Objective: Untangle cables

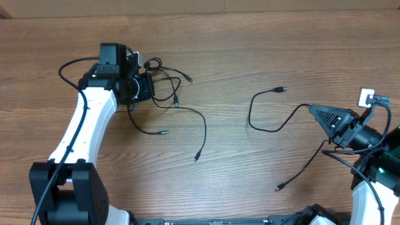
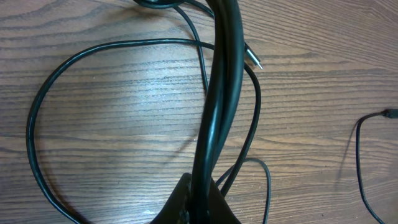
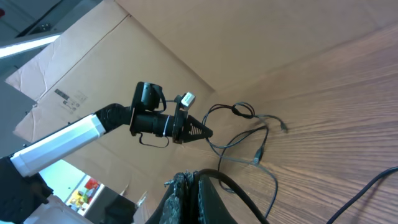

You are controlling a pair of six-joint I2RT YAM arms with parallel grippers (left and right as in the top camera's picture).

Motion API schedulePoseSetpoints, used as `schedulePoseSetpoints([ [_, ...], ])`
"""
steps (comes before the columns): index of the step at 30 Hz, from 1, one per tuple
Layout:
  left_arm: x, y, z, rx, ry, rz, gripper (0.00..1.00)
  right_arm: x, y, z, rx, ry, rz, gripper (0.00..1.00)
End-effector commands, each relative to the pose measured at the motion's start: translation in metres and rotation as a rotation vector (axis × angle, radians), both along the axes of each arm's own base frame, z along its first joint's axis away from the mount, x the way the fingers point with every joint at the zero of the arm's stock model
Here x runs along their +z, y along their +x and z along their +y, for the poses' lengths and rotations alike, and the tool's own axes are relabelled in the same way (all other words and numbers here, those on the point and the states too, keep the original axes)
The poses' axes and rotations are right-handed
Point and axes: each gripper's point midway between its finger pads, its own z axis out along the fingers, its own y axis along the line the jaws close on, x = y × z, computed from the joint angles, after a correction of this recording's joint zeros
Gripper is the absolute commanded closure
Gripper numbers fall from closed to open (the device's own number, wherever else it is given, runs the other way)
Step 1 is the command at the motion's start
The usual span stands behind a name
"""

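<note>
1. Your left pincer point(image 2: 194, 196) is closed, clamped on the cables point(image 2: 219, 87), which lie tangled on the tabletop point(image 1: 237, 50) right beside it.
2. Your right pincer point(image 1: 312, 109), well apart from the left pincer, is closed on a lone cable point(image 1: 250, 115) partway along.

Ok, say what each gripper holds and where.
Left gripper: apparently a thin black tangled cable, within the tangle. Right gripper: thin black loose cable, partway along.
</note>
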Motion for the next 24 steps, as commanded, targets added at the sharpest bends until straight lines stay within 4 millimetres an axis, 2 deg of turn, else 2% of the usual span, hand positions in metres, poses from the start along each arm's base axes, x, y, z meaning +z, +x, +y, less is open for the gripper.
schedulePoseSetpoints([
  [1, 0.000, 0.002, -0.005, -0.013, -0.004, -0.005, 0.96, 0.006, 0.022, -0.008, -0.128, 0.019, 0.055, 0.96],
  [7, 0.001, 0.002, -0.007, -0.016, -0.006, -0.006, 0.96, 0.028, 0.069, -0.029, -0.424, 0.092, 0.028, 0.96],
  [10, 0.001, 0.002, -0.009, -0.021, -0.006, -0.009, 0.96, 0.031, 0.092, -0.042, -0.574, 0.117, -0.001, 0.96],
  [12, 0.001, 0.002, -0.010, -0.022, -0.006, -0.012, 0.96, 0.022, 0.112, -0.052, -0.656, 0.164, 0.029, 0.96],
  [17, 0.002, 0.003, -0.010, -0.023, -0.006, -0.017, 0.96, -0.002, 0.157, -0.067, -0.732, 0.246, 0.078, 0.96],
  [24, 0.002, 0.003, -0.010, -0.023, -0.006, -0.017, 0.96, -0.012, 0.232, -0.108, -0.841, 0.249, 0.036, 0.96],
])
